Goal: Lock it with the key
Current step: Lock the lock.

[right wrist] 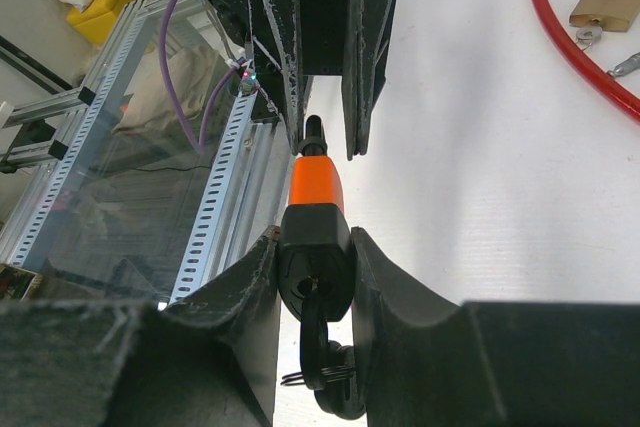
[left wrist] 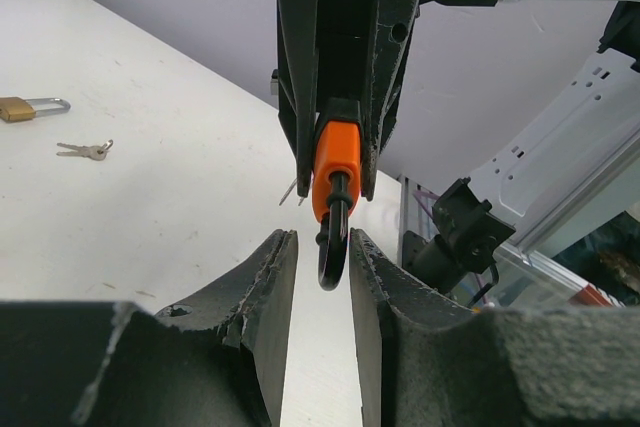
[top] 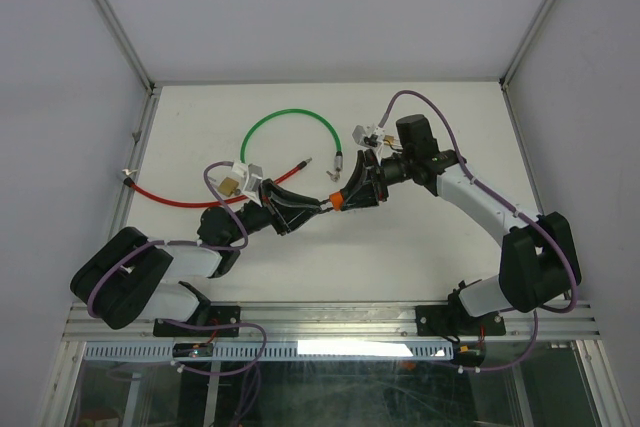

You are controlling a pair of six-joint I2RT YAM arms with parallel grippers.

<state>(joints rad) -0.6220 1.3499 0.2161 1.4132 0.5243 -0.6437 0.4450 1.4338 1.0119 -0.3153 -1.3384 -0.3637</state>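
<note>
An orange padlock (top: 337,199) hangs in mid-air between the two arms. My right gripper (right wrist: 315,237) is shut on its black lower body (right wrist: 316,257). A black key (right wrist: 320,342) with a ring sticks in the keyhole, pointing toward the right wrist camera. The lock's black shackle (left wrist: 333,247) points into my left gripper (left wrist: 322,237). That gripper's jaws stand open around the shackle, with a visible gap on the left side. From the left wrist view, the right gripper's fingers (left wrist: 300,67) flank the orange body (left wrist: 337,152).
A brass padlock (left wrist: 15,108) and small keys (left wrist: 85,150) lie on the white table. A red cable (top: 170,197) and a green cable loop (top: 290,117) lie behind the arms. Another small lock (top: 365,135) sits near the right wrist. The metal frame rail (right wrist: 215,197) borders the table.
</note>
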